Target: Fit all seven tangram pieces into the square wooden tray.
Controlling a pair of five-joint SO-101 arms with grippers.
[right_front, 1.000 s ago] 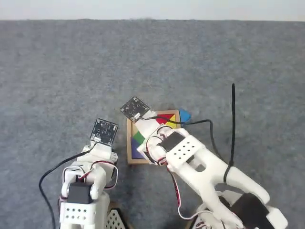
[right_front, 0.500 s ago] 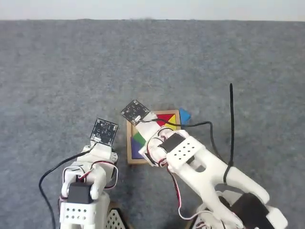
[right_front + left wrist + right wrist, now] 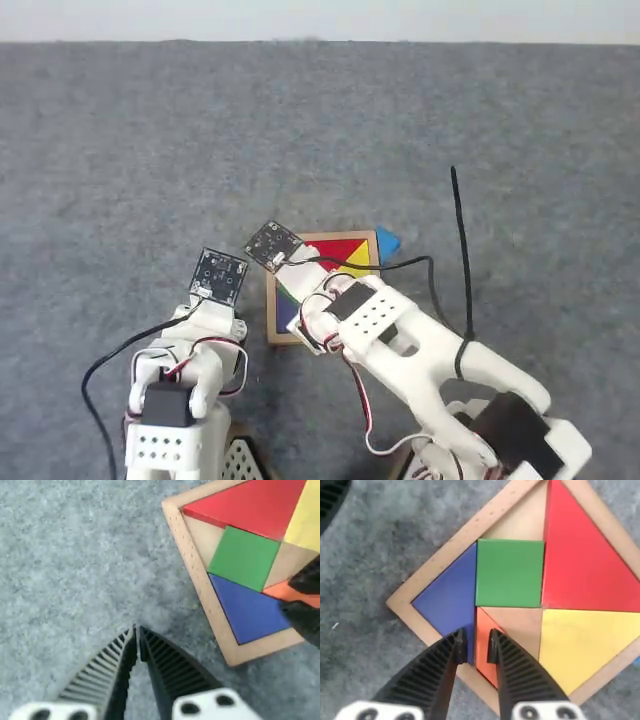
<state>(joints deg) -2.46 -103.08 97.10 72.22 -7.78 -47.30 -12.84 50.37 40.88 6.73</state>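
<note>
The square wooden tray (image 3: 435,565) holds a large red triangle (image 3: 585,565), a yellow triangle (image 3: 585,640), a green square (image 3: 510,572), a blue triangle (image 3: 452,600) and an orange parallelogram (image 3: 485,647). Bare wood shows in two triangular gaps, one beside the green square and one under it. My right gripper (image 3: 476,636) hovers low over the seam between the blue and orange pieces, its fingers a narrow gap apart. My left gripper (image 3: 136,630) is shut over the carpet just beside the tray (image 3: 195,565). A light blue piece (image 3: 387,241) lies outside the tray's far corner.
Grey carpet covers the whole table, with wide free room beyond and to both sides of the tray (image 3: 272,320). The right arm (image 3: 380,320) overhangs the tray's near part. The left arm (image 3: 205,320) stands close to the tray's left edge. A black cable (image 3: 460,250) arches over the right side.
The right arm has swung left and nearer over the tray, uncovering more of the red and yellow pieces. The left arm has kept still.
</note>
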